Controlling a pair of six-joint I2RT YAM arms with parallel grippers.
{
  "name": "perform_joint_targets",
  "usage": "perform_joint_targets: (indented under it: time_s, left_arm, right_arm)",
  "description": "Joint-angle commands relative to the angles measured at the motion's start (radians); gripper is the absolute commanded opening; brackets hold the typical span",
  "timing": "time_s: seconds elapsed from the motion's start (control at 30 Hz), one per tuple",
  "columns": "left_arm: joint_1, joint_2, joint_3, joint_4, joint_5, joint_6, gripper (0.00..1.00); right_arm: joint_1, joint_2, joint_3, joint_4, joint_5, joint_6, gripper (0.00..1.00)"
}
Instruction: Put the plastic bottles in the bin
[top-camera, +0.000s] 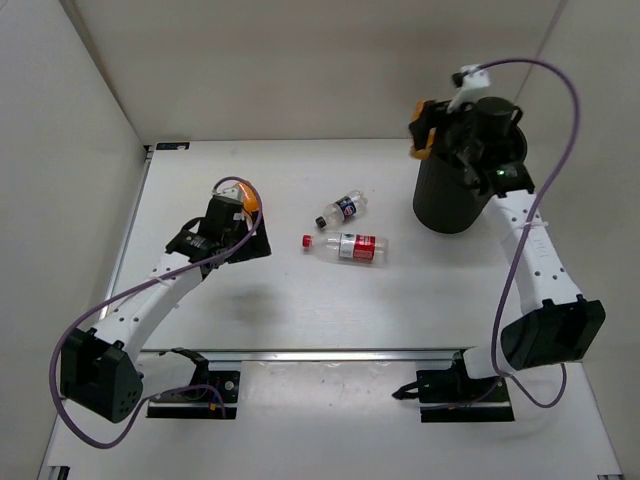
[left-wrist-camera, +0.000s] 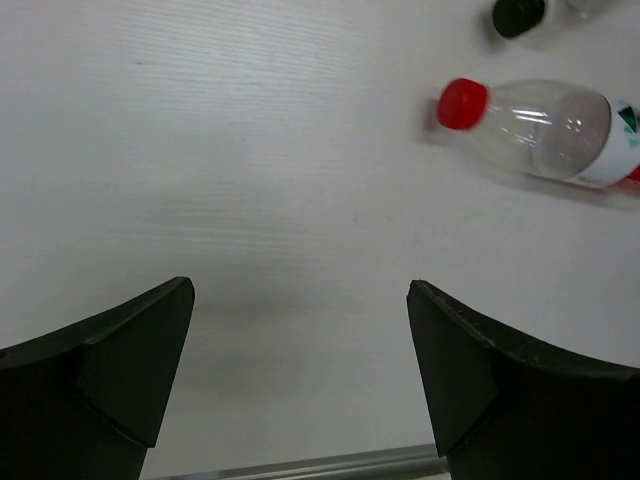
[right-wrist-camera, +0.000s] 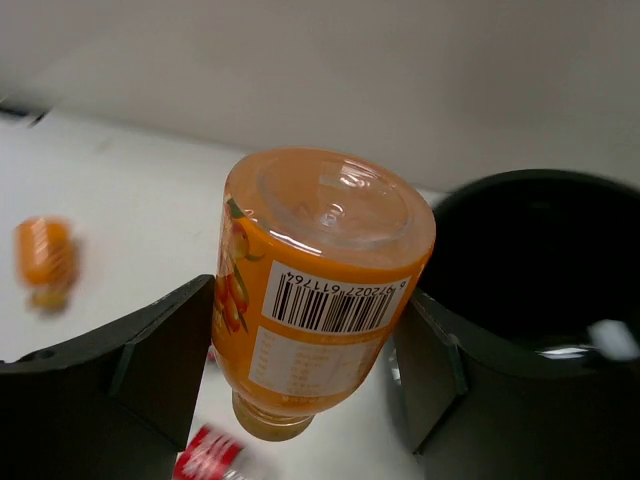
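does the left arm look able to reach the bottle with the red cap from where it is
Probably yes. The left gripper is open, and only bare table lies between it and the red-capped bottle. That bottle lies on its side, apart from the black-capped bottle beyond it.

The right gripper (right-wrist-camera: 305, 350) clamps an orange bottle (right-wrist-camera: 320, 290) between its two dark fingers, clear base toward the camera, barcode label facing out. Just right of it gapes the black bin (right-wrist-camera: 520, 185). A second orange bottle (right-wrist-camera: 45, 260), blurred, lies far left on the white worktop (right-wrist-camera: 130, 190). A scrap of red label (right-wrist-camera: 210, 455) shows at the bottom edge.
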Motion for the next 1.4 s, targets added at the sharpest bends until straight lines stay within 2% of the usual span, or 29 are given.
perform_joint_targets:
  time_s: [0.0,0.07,0.2,0.3,0.37,0.43,0.47,0.5,0.6,0.67,0.77,0.83,0.9,0.93,1.17,1.23,1.37]
  left_arm:
    - [-0.028,-0.016,-0.03,0.115,0.132,-0.013,0.99]
    - [-0.021,-0.015,-0.043,0.138,0.16,-0.03,0.99]
    - [-0.018,-0.008,-0.037,0.152,0.157,-0.03,0.99]
    - [-0.023,0.004,-0.031,0.145,0.157,-0.022,0.99]
    - [-0.021,0.017,-0.02,0.139,0.154,-0.014,0.99]
    - [-0.015,0.03,-0.001,0.126,0.147,-0.004,0.99]
    - [-0.005,0.04,0.016,0.113,0.131,0.002,0.98]
    - [-0.005,0.05,0.038,0.105,0.109,0.002,0.99]
    - [0.012,0.071,0.087,0.079,0.018,-0.01,0.99]
    - [0.032,0.09,0.114,0.098,-0.023,-0.022,0.99]
    - [0.08,0.174,0.186,0.111,-0.031,-0.027,0.98]
    - [0.098,0.243,0.245,0.112,-0.084,-0.03,0.99]
    - [0.13,0.338,0.28,0.135,-0.11,-0.021,0.99]
    - [0.144,0.385,0.311,0.161,-0.078,-0.022,0.99]
    - [0.195,0.623,0.421,0.356,-0.006,-0.004,0.99]
    - [0.201,0.669,0.446,0.387,0.014,-0.01,0.99]
    - [0.202,0.717,0.477,0.459,-0.043,-0.008,0.99]
  right_arm:
    - [-0.122,0.045,0.111,-0.017,0.066,0.013,0.29]
    - [-0.179,0.088,0.152,-0.015,0.077,0.014,0.32]
    - [-0.229,0.122,0.162,-0.005,0.256,-0.013,0.33]
    - [-0.236,0.177,0.178,-0.028,0.376,-0.067,0.37]
    - [-0.263,0.204,0.204,-0.087,0.428,-0.053,0.44]
    - [-0.272,0.202,0.195,-0.084,0.419,-0.026,0.64]
    - [-0.272,0.179,0.177,-0.068,0.399,-0.025,0.89]
    - [-0.266,0.164,0.171,-0.054,0.387,-0.025,0.99]
    - [-0.239,0.112,0.149,-0.023,0.391,-0.039,0.99]
    - [-0.187,0.104,0.175,-0.038,0.465,-0.079,0.99]
    - [-0.101,0.104,0.233,-0.096,0.537,-0.153,0.99]
    - [-0.052,0.098,0.243,-0.121,0.545,-0.173,1.0]
    - [0.028,0.083,0.241,-0.162,0.501,-0.17,0.99]
    - [0.039,0.078,0.238,-0.178,0.475,-0.153,1.0]
    - [0.261,0.096,0.087,-0.252,0.156,-0.082,1.0]
    - [0.292,0.11,-0.002,-0.227,0.137,-0.045,1.0]
    - [0.297,0.119,-0.073,-0.223,0.074,0.022,0.99]
